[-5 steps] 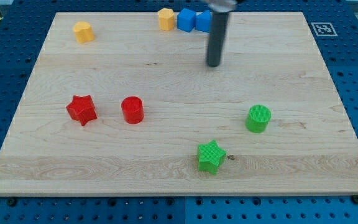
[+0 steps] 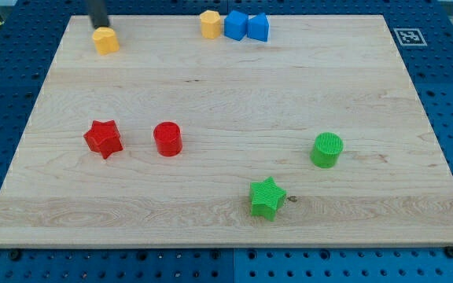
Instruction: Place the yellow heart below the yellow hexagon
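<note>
The yellow heart [image 2: 106, 39] lies near the board's top left corner. The yellow hexagon [image 2: 210, 23] sits at the top edge, left of the middle, touching a blue block. My tip [image 2: 98, 26] stands just above the heart, at its upper left edge, very close or touching; I cannot tell which. The rod runs out of the view's top.
A blue block [image 2: 236, 25] and a second blue block [image 2: 259, 27] sit right of the hexagon. A red star [image 2: 103, 138] and red cylinder [image 2: 167, 139] lie at left middle. A green cylinder [image 2: 327, 149] and green star [image 2: 267, 196] lie lower right.
My tip has moved far left, from below the blue blocks to just above the yellow heart. No block has moved.
</note>
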### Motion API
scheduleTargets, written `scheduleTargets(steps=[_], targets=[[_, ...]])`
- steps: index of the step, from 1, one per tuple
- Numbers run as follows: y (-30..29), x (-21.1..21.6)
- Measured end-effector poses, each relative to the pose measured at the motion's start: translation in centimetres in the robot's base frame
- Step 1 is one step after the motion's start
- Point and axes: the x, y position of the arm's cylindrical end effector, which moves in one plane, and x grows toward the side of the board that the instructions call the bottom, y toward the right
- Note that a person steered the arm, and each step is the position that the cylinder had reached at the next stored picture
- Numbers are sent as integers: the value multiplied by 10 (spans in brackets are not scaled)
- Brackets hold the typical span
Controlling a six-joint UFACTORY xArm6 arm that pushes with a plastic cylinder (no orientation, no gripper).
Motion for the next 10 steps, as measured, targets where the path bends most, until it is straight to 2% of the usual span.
scheduleTargets(steps=[1, 2, 4, 5, 6, 7, 8, 9, 10], targets=[[-26, 16], [3, 45], [163, 48], [169, 48], [104, 48], [68, 65], [115, 97], [183, 102], [223, 100]])
